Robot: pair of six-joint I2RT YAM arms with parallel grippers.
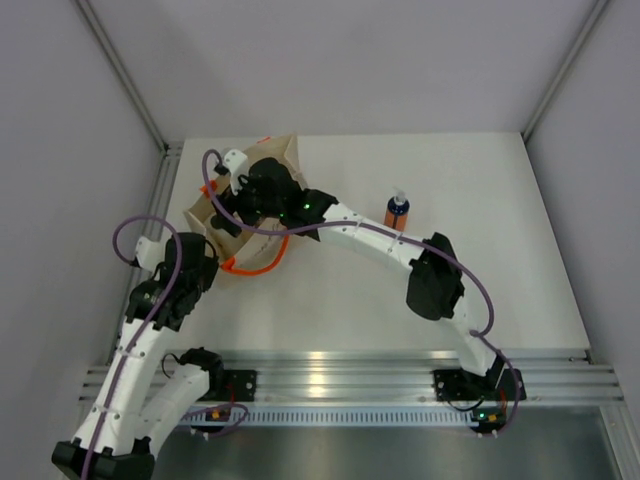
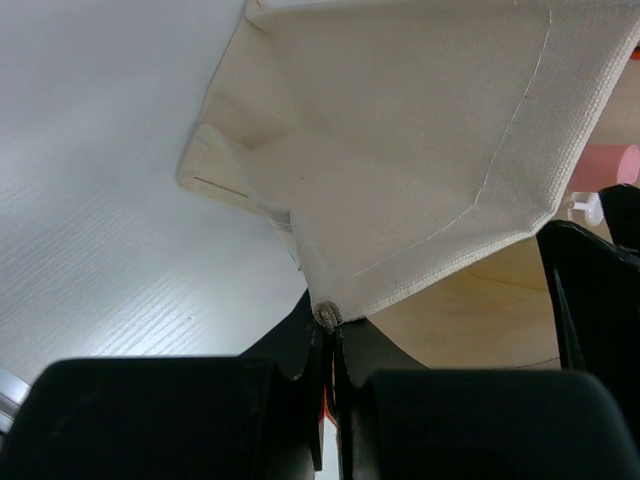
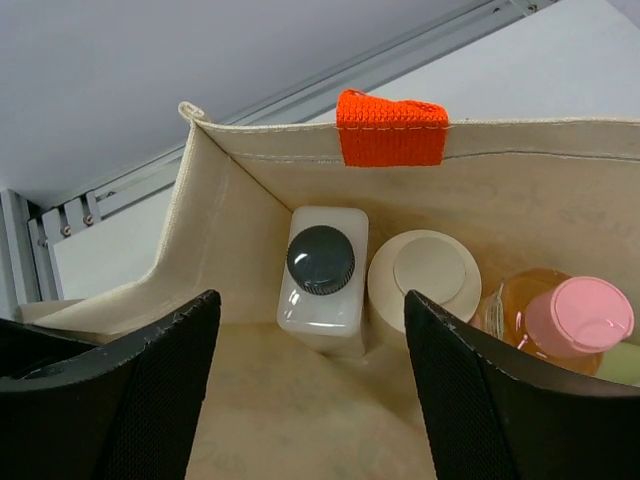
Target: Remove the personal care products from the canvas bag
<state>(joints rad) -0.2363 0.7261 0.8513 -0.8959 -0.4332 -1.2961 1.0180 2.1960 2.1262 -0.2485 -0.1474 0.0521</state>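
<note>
The beige canvas bag stands at the table's back left, with orange handles. My left gripper is shut on the bag's rim corner, holding it. My right gripper is open over the bag's mouth, inside the opening. Below it stand the clear bottle with dark cap, the cream squat bottle and the peach bottle with pink cap; a yellow-green bit shows at the edge. The orange bottle with dark-blue top stands on the table, right of the bag.
A metal rail runs along the table's left edge beside the bag. Grey walls close the left and back sides. An orange handle loop sits on the bag's far rim.
</note>
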